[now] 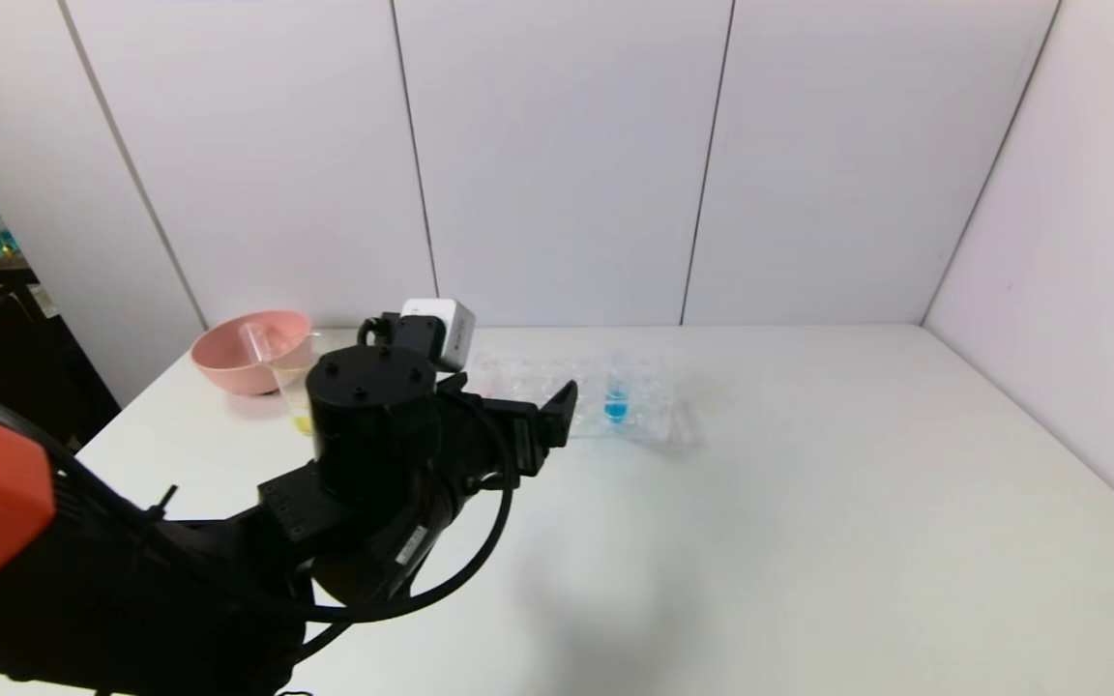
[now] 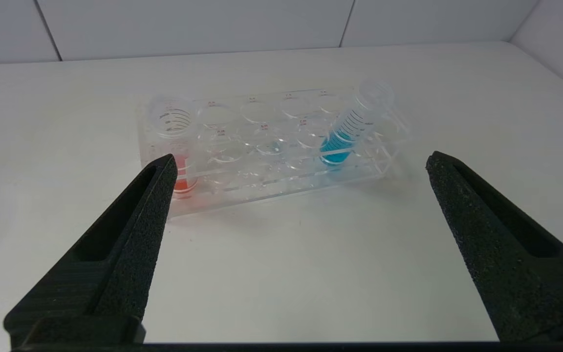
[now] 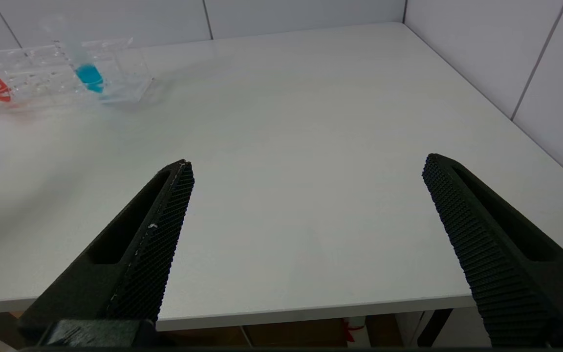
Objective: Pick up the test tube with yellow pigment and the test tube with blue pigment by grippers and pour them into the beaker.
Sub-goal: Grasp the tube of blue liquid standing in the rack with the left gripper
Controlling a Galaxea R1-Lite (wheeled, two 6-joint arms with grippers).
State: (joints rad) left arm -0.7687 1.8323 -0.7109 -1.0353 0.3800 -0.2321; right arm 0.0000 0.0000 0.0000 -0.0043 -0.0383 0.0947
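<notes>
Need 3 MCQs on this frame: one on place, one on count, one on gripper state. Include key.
1. Where is the test tube with blue pigment?
A. In the clear tube rack
B. In the pink bowl
C. Lying on the table

2. How many tubes with coloured liquid stand in the rack?
A. One
B. Two
C. Four

3. What is the state of the left gripper?
A. Shut on the blue tube
B. Shut, empty
C. Open, empty

Key:
1. A, it leans in a hole near one end of the rack.
2. B, only the blue one and the tube with red-orange liquid.
3. C, its jaws stand wide apart short of the rack, holding nothing.
</notes>
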